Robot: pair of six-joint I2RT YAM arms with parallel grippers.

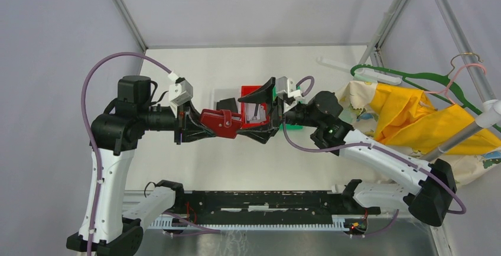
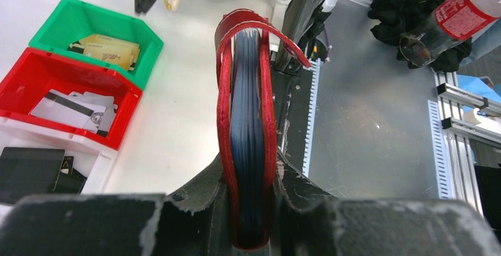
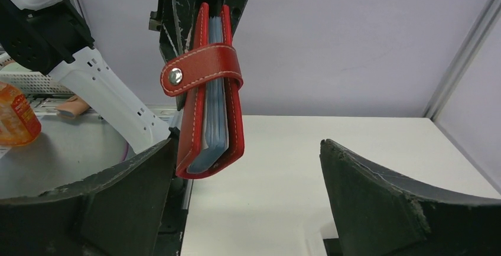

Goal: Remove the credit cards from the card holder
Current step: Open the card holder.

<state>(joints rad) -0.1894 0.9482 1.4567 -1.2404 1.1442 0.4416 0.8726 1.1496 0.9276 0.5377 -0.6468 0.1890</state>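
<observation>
The red card holder (image 1: pixel 220 123) hangs above the table, clamped in my left gripper (image 1: pixel 204 123). In the left wrist view the holder (image 2: pixel 248 120) stands edge-on between the fingers of that gripper (image 2: pixel 249 208), showing its blue-grey leaves. In the right wrist view the holder (image 3: pixel 210 90) is closed, with its strap unsnapped. No card shows inside it. My right gripper (image 3: pixel 248 173) is open and empty, with the holder's free end just inside its left finger (image 3: pixel 118 197). It faces the holder in the top view (image 1: pixel 251 114). Tan credit cards (image 2: pixel 109 49) lie in a green bin (image 2: pixel 94 13).
A red bin (image 2: pixel 23 67) holds grey-white cards (image 2: pixel 77 108). A white tray (image 2: pixel 100 170) holds black wallets. The bins sit under the grippers (image 1: pixel 251 90). A yellow cloth (image 1: pixel 413 111) and a green hanger (image 1: pixel 407 78) lie at the right. A black rail (image 1: pixel 260 200) runs along the near edge.
</observation>
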